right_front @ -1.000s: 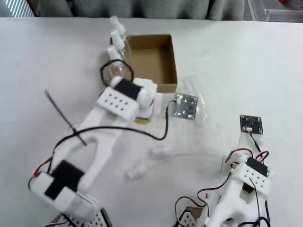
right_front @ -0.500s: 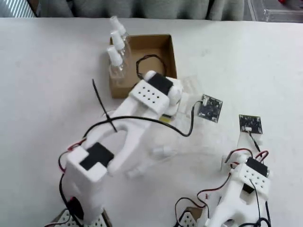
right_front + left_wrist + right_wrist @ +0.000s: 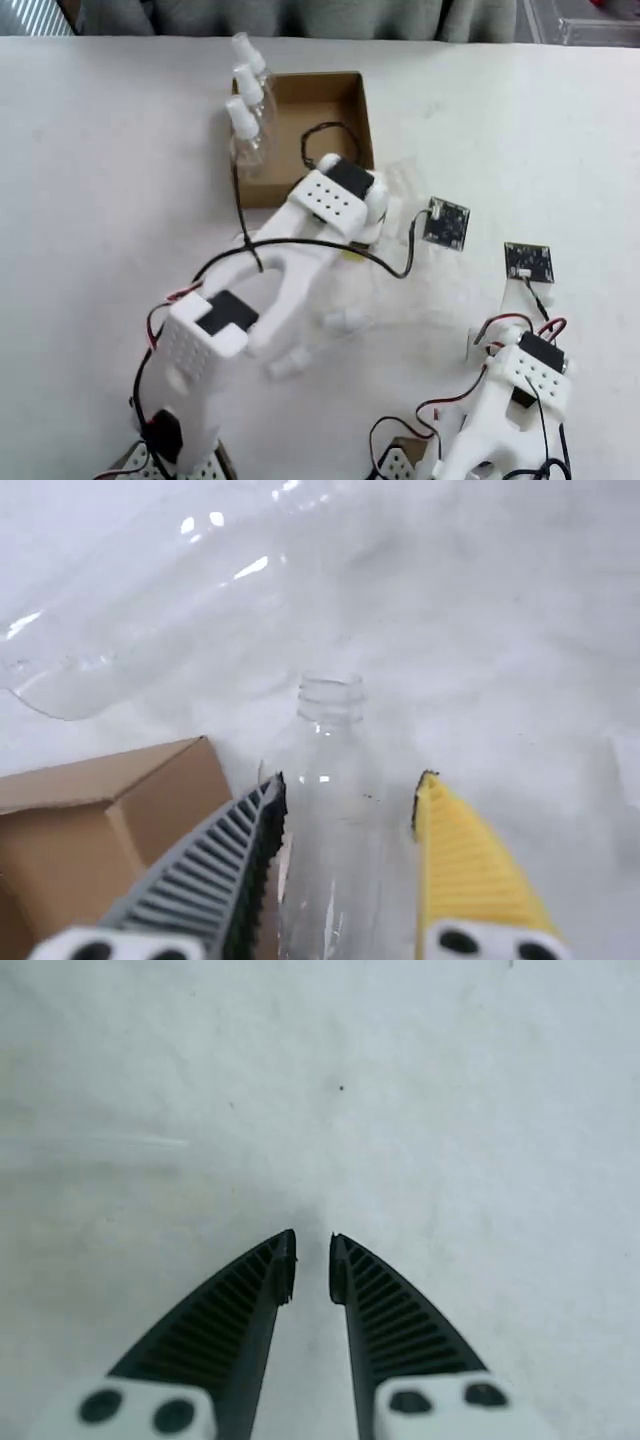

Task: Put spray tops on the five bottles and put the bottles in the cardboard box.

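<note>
Three clear bottles with white spray tops (image 3: 244,98) stand at the left edge of the cardboard box (image 3: 318,128). My left arm (image 3: 335,195) stretches to the box's near right corner. In the left wrist view my left gripper (image 3: 348,780) has its grey and yellow fingers open on either side of an uncapped clear bottle (image 3: 332,715), neck pointing away, beside the box corner (image 3: 100,810). Two loose spray tops (image 3: 345,320) (image 3: 285,365) lie on the table nearer the front. My right gripper (image 3: 312,1260) hangs shut and empty over bare table at the front right (image 3: 520,375).
Clear plastic (image 3: 405,180) (image 3: 130,600) lies right of the box. Two small circuit boards (image 3: 445,222) (image 3: 528,262) on cables sit right of the left arm. A thin clear tube (image 3: 100,1142) lies ahead of the right gripper. The table is white.
My left arm swung from the box's left front, near the capped bottles, across to its right front corner, then nearly settled. The right arm has not moved.
</note>
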